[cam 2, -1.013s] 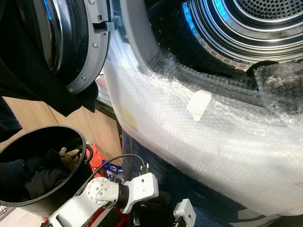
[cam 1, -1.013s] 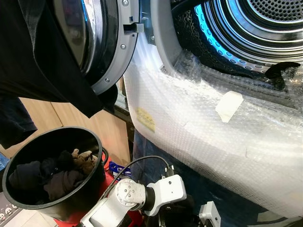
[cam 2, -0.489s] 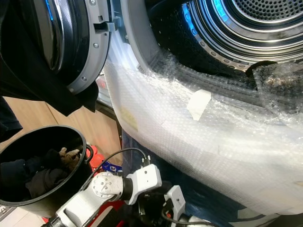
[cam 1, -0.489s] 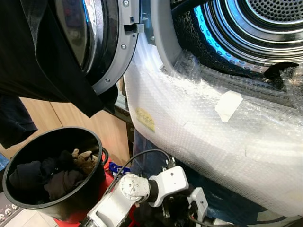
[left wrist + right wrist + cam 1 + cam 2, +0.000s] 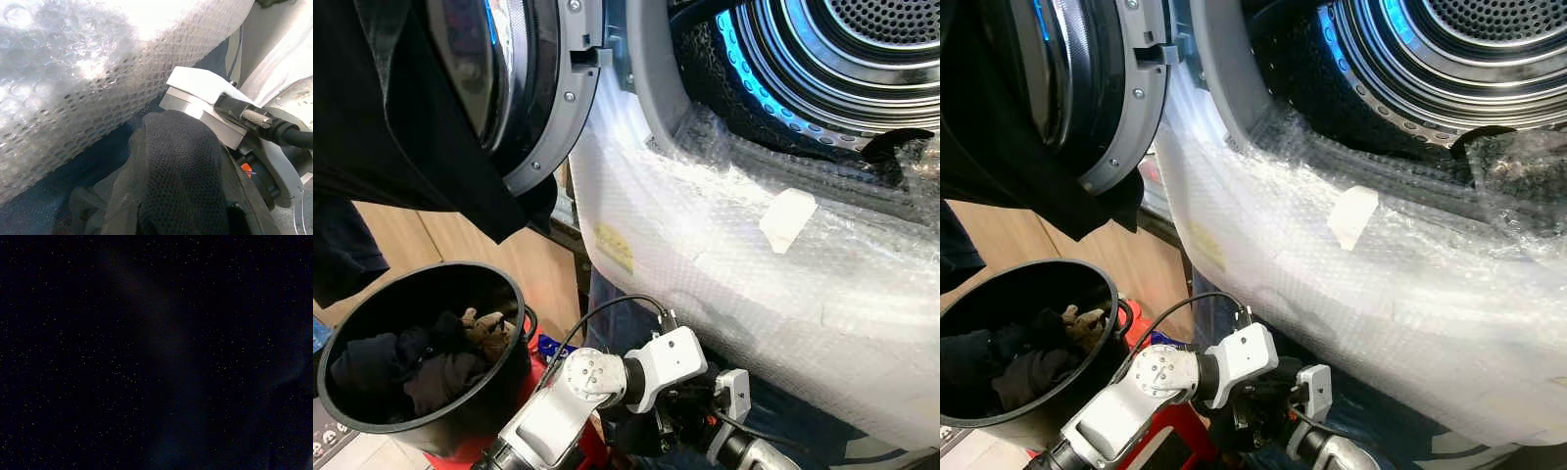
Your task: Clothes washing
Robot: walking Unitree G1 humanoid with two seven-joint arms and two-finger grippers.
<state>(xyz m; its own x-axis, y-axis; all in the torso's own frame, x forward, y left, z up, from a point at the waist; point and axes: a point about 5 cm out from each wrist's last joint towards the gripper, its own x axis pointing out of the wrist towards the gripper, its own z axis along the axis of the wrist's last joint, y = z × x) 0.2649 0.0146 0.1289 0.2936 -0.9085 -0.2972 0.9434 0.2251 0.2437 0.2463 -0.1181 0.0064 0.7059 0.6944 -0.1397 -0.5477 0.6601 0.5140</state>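
clothes (image 5: 421, 367) fill bucket (image 5: 499, 279); both grippers (image 5: 680, 431) low, finger state unclear.

Wall panel: light wood-grain panelling (image 5: 480, 257) at lower left, behind the bucket, with vertical seams between boards.
Floor: pale strip of floor (image 5: 372, 454) at the bottom-left corner; surface detail too small to tell.
Red object: a red surface (image 5: 543, 364) low down beside the panelling; what it is cannot be told.
Blue item: small blue-and-white piece (image 5: 551, 346) just beside the red surface, partly hidden.
Lower cloth: dark blue material (image 5: 1381, 416) under the bubble-wrapped machine front.
Light: bright, even daylight-like light on the wrapped front; blue glow (image 5: 744, 69) along the rim of the drum opening; right wrist view almost black.
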